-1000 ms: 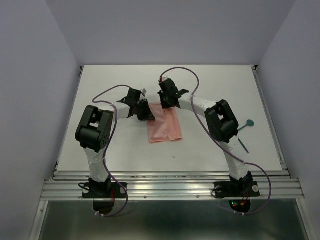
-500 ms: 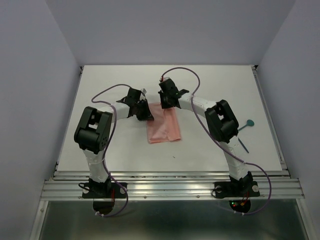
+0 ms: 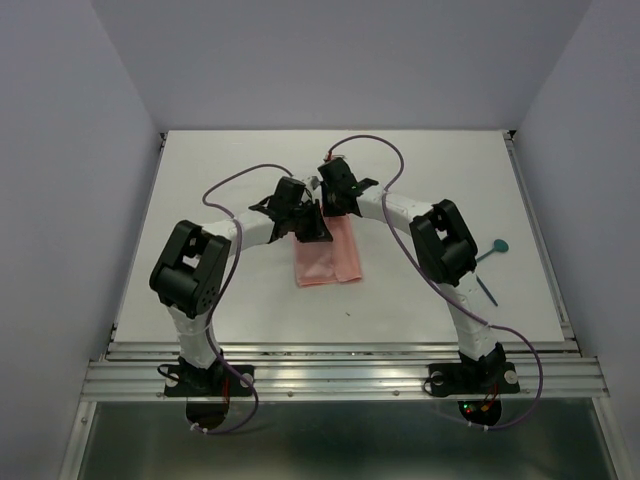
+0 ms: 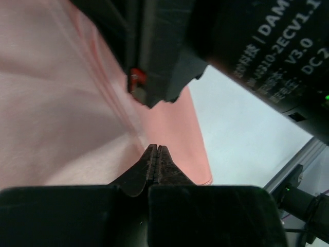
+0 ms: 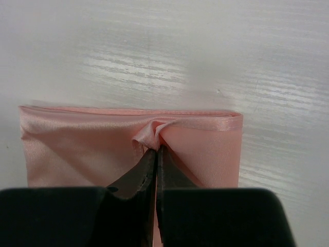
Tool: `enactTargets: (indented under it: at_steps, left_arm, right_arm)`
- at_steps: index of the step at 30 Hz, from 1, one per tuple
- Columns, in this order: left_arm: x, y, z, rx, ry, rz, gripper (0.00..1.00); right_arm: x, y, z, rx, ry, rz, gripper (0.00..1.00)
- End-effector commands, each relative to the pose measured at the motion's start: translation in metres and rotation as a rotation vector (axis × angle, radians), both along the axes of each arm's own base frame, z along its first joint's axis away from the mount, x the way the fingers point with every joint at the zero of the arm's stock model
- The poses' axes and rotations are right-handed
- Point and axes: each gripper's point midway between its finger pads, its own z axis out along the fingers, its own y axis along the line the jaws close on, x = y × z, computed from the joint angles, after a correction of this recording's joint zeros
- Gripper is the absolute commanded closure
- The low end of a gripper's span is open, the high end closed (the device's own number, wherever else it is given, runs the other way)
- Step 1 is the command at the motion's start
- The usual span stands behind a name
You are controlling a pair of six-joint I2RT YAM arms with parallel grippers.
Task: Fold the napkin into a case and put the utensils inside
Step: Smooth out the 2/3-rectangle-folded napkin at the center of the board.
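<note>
Folding is partway done: the napkin (image 3: 328, 258) lies at the centre of the table (image 3: 220, 170) as a layered pink rectangle, seemingly not yet a narrow case. The teal utensils (image 3: 490, 268) lie at three o'clock, well apart from it, so tucking them in remains. The left gripper (image 3: 312, 228) reaches in from nine o'clock, fingers pressed together above the cloth's middle. The right gripper (image 3: 335, 205) bends over the twelve o'clock edge, pinching a small pucker of cloth.

Both look alike: the left arm (image 3: 190, 275) and right arm (image 3: 445, 250) are white tubes joined by chunky black housings, purple cables (image 3: 236, 177) looping alongside, white lettering (image 4: 280, 36) on one housing, the left pincer (image 4: 156, 152) and right pincer (image 5: 156, 154) slim, black, tapering
</note>
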Motion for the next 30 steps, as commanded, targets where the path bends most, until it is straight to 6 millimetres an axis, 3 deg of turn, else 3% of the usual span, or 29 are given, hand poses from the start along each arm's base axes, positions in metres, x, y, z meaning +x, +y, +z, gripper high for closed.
enactTargets:
  at_steps: [1,9,15,18,20,21,23,28,30]
  left_arm:
    - [0.002,-0.023,0.005,-0.099,-0.022,-0.027,1.0]
    - [0.005,-0.032,-0.011,-0.134,-0.02,-0.014,1.0]
    - [0.006,-0.027,-0.036,-0.096,0.005,0.026,1.0]
    - [0.001,-0.021,-0.047,-0.071,0.028,0.037,1.0]
    - [-0.005,-0.019,-0.05,-0.066,0.035,0.037,1.0]
    - [-0.006,-0.018,-0.049,-0.068,0.036,0.039,1.0]
    - [-0.007,-0.018,-0.049,-0.07,0.036,0.034,1.0]
    - [-0.009,-0.02,-0.049,-0.081,0.041,0.024,1.0]
    - [-0.009,-0.02,-0.048,-0.086,0.041,0.023,1.0]
  right_arm:
    - [-0.002,-0.004,-0.001,-0.005,0.023,-0.024,0.99]
    - [-0.005,0.002,0.002,0.036,0.042,-0.026,0.99]
    - [-0.007,0.006,0.003,0.063,0.056,-0.03,0.99]
    - [-0.008,0.008,0.017,0.083,0.047,-0.018,0.98]
    - [-0.009,0.008,0.039,0.103,0.023,-0.011,0.84]
    - [-0.009,0.008,0.046,0.108,0.013,-0.012,0.69]
    - [-0.01,0.005,0.07,0.122,-0.022,-0.013,0.52]
    - [-0.022,-0.005,0.094,0.123,-0.039,-0.011,0.44]
    - [-0.029,-0.012,0.091,0.113,-0.029,-0.019,0.43]
